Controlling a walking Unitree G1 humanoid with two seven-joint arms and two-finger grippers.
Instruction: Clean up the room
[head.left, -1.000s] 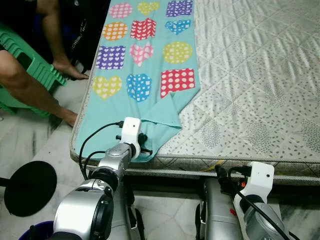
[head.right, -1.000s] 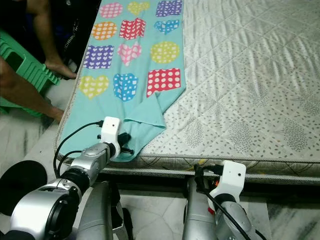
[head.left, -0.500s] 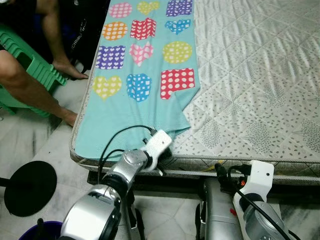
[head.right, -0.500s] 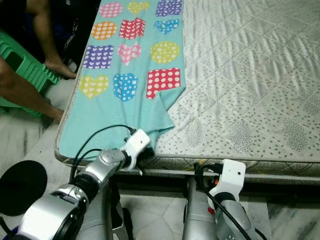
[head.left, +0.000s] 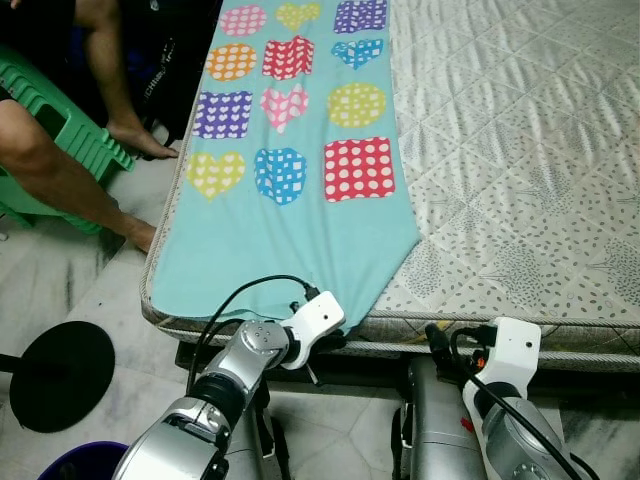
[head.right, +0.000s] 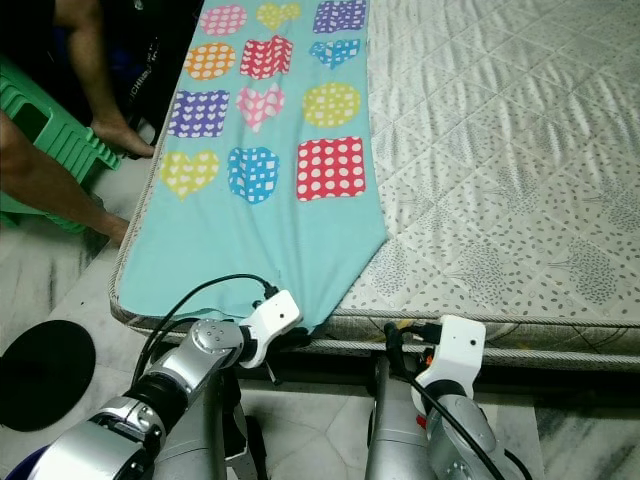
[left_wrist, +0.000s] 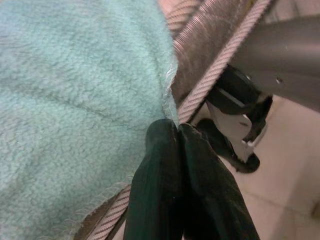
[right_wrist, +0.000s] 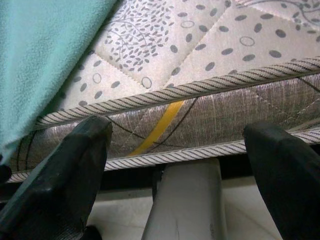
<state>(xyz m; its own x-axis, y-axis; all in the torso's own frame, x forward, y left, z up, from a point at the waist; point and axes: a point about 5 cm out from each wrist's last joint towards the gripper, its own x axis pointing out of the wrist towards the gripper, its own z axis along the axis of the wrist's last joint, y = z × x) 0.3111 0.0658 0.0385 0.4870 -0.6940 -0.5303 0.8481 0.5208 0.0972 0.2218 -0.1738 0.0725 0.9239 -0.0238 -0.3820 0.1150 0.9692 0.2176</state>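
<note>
In the left eye view one turquoise blanket (head.left: 285, 235) lies spread flat along the left side of one quilted mattress (head.left: 520, 150), its near corner at the near edge of the bed. It carries twelve printed patches in four rows of three: hearts, circles and squares, each filled with dots or small hearts. No writing can be read on it. The left gripper (head.left: 335, 338) sits at the near edge of the mattress on that near corner. The right gripper (head.left: 450, 345) hangs low and to the right, just below the mattress edge. At far left a person's two bare legs (head.left: 60, 170) stand on the floor beside one green plastic stool (head.left: 50, 130), and one black round disc (head.left: 55, 375) lies on the floor at near left.

The right eye view shows the same layout.

In the left wrist view the two black fingers (left_wrist: 155, 195) are pressed together, pinching the fleece hem of the blanket at the mattress's corded piping.

In the right wrist view two black fingers (right_wrist: 65, 175) stand wide apart with nothing between them, facing the mattress side, where one yellow stripe (right_wrist: 160, 127) crosses the grey fabric.
</note>
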